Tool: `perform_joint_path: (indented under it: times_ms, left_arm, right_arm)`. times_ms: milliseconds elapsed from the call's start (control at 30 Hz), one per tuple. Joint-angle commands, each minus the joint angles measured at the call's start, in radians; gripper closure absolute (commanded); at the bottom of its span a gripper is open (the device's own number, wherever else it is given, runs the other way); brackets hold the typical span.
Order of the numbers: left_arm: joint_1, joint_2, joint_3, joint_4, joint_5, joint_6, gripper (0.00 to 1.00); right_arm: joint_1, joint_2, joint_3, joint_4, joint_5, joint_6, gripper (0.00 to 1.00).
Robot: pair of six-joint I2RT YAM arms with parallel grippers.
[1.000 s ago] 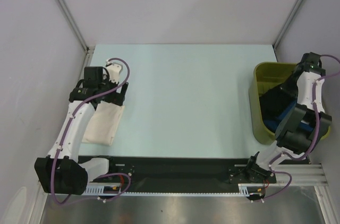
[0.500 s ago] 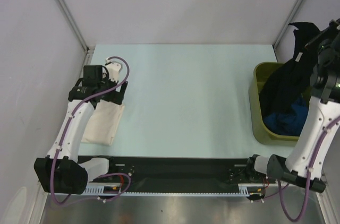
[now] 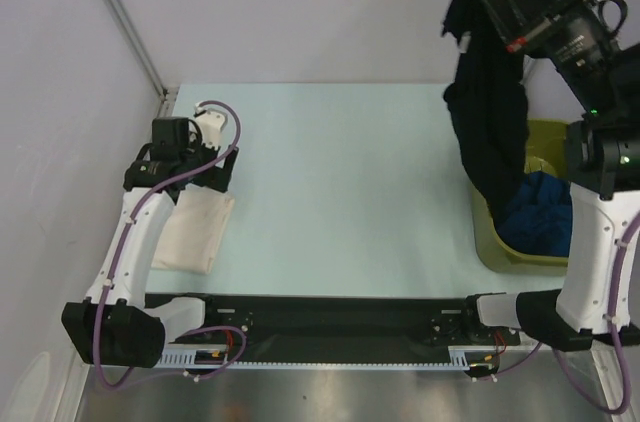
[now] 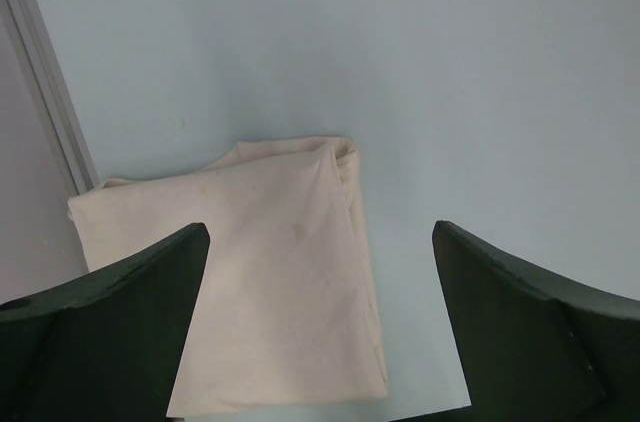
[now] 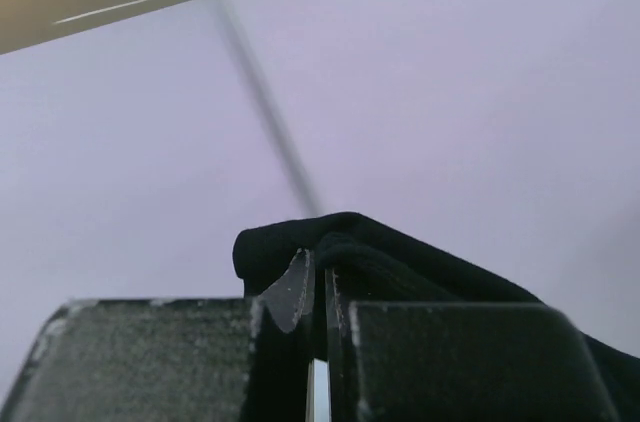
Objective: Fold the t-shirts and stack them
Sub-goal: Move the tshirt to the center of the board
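The right gripper (image 5: 320, 292), high above the olive bin (image 3: 484, 237), pinches the black t-shirt (image 3: 490, 132), whose lower end hangs into the bin beside the blue t-shirt (image 3: 540, 222). The left gripper (image 4: 320, 237) hovers spread wide over the folded cream t-shirt (image 4: 280, 272) near the left edge of the table (image 3: 340, 162)

both arms: white moulded link shells with black joint housings. left arm (image 3: 135, 242): purple cable (image 3: 238, 132) runs along the links and loops out past the wrist. right arm (image 3: 590, 252): same purple cable near the base, small green light (image 3: 592, 112) on a black housing. left hand (image 4: 320, 232): two broad, matte dark-green fingers (image 4: 110, 342). right hand (image 5: 318, 277): grey, grainy, flat-topped fingers (image 5: 450, 362).
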Motion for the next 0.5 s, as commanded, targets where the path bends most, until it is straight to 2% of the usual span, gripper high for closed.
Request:
perform_joint_path:
  times_ms: [0, 100, 233, 300, 400, 467]
  left_arm:
    - [-0.008, -0.004, 0.059, 0.009, 0.005, 0.001, 0.0]
    - [-0.008, -0.001, 0.065, 0.015, 0.008, -0.003, 0.0]
    - [-0.008, -0.001, 0.073, 0.012, 0.005, -0.002, 0.0]
    - [-0.008, -0.001, 0.074, 0.014, -0.002, 0.003, 0.0]
    - [-0.008, 0.001, 0.074, 0.015, -0.007, 0.006, 0.0]
    - [-0.008, 0.002, 0.074, 0.017, -0.007, 0.008, 0.0]
  right_arm:
    - [0.149, 0.039, 0.107, 0.31, -0.122, 0.165, 1.0]
    - [0.247, 0.085, 0.126, 0.446, -0.134, 0.265, 1.0]
    - [0.399, 0.142, 0.161, 0.491, -0.155, 0.267, 1.0]
    - [0.424, 0.159, 0.166, 0.497, -0.155, 0.281, 1.0]
    - [0.425, 0.172, 0.137, 0.395, -0.111, 0.244, 1.0]
    - [0.424, 0.144, 0.065, 0.324, -0.004, 0.203, 1.0]
